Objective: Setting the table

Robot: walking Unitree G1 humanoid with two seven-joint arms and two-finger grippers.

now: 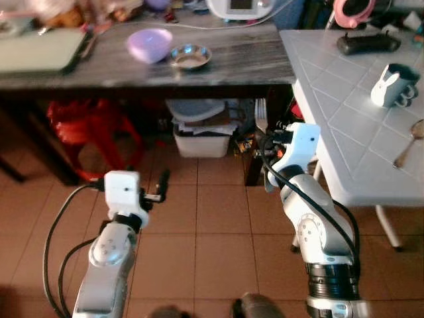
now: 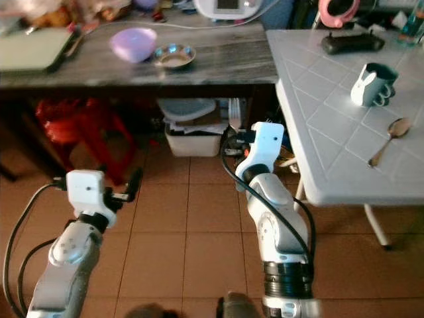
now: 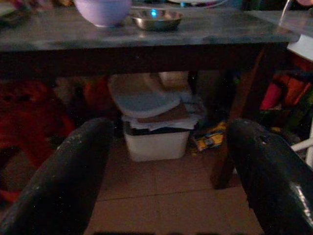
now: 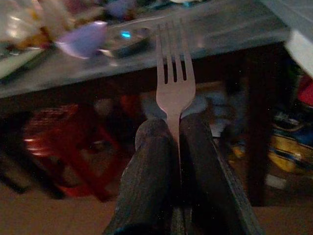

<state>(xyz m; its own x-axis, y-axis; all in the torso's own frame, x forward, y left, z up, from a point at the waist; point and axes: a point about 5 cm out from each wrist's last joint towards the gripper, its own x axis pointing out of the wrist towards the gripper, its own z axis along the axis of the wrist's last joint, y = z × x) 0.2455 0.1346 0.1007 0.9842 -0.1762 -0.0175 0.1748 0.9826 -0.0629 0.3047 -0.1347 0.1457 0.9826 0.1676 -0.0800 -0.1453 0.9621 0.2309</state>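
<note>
Nearest, the left gripper (image 1: 161,187) hung over the floor tiles, fingers (image 3: 63,176) spread apart. Beside it the right gripper (image 4: 173,128) was clamped on a fork (image 4: 174,78) — tines up, held off the white table's (image 1: 344,119) left edge. Farther, a spoon (image 1: 407,146) lay near that table's right edge, a teal mug (image 1: 391,85) behind it — purple bowl (image 1: 150,44) and steel bowl (image 1: 189,56) sat on the dark table (image 1: 232,63).

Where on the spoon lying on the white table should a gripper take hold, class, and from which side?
Grip the spoon at mid-handle, coming from above with fingers across its width. It lies flat on the white table, slim handle angled toward the near edge, bowl end farther back, and the mug stands apart, probably leaving room.
</note>
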